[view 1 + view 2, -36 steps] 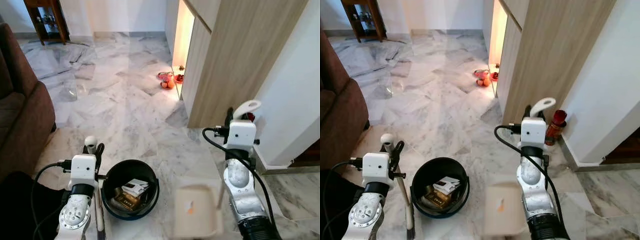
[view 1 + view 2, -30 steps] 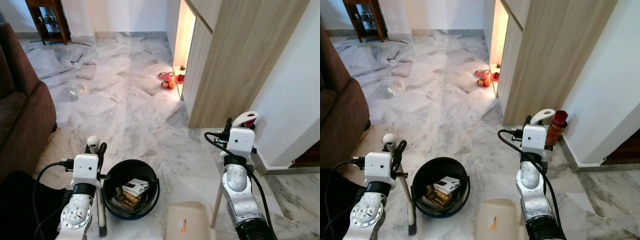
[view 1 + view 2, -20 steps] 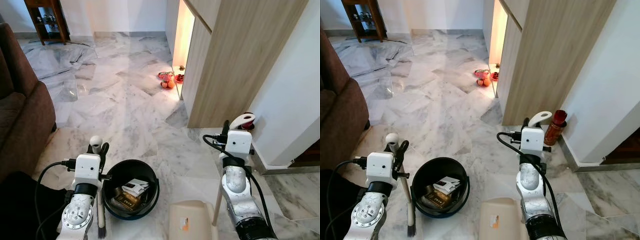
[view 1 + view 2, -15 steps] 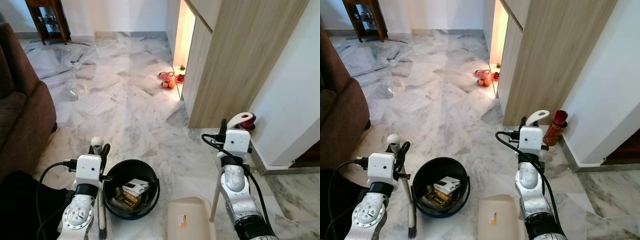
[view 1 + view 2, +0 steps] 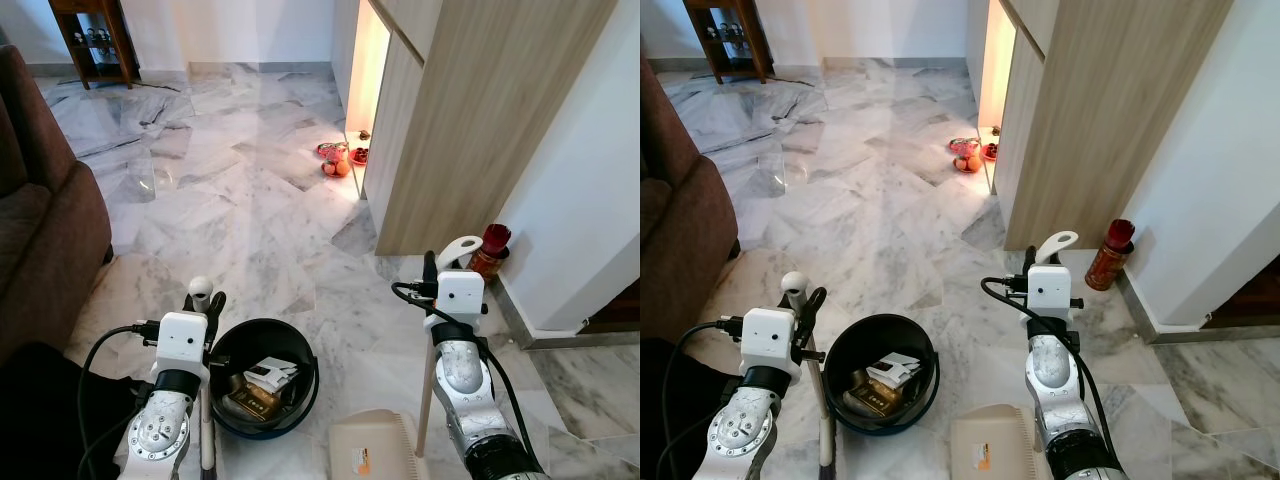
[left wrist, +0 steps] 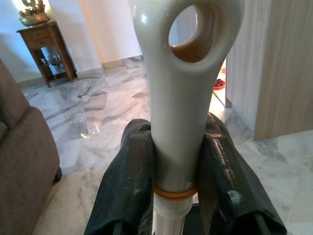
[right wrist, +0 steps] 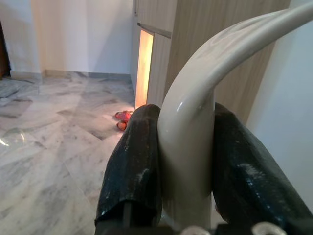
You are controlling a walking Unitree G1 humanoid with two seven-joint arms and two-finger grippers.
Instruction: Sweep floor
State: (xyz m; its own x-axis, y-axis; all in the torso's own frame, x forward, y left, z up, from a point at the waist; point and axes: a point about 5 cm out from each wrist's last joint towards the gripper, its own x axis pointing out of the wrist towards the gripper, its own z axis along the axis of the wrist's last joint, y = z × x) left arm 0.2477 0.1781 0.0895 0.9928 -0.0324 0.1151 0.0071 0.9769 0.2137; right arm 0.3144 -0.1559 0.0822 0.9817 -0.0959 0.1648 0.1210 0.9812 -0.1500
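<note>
My left gripper is shut on the white broom handle, whose round top with a hole rises above the black fingers. The broom stands upright just left of a black bin that holds paper scraps. On the other side, my right gripper is shut on the cream dustpan handle, with its curved end poking up past the fingers. The dustpan's pan lies low near the bottom edge, right of the bin.
A brown sofa fills the left side. A tall wooden cabinet and white wall stand to the right, with a red bottle at their foot. Small red and orange items lie by the lit cabinet gap. Marble floor stretches ahead.
The right arm has swung the dustpan down and leftward, closer to the bin, uncovering the red bottle. The left arm with the broom has edged slightly right.
</note>
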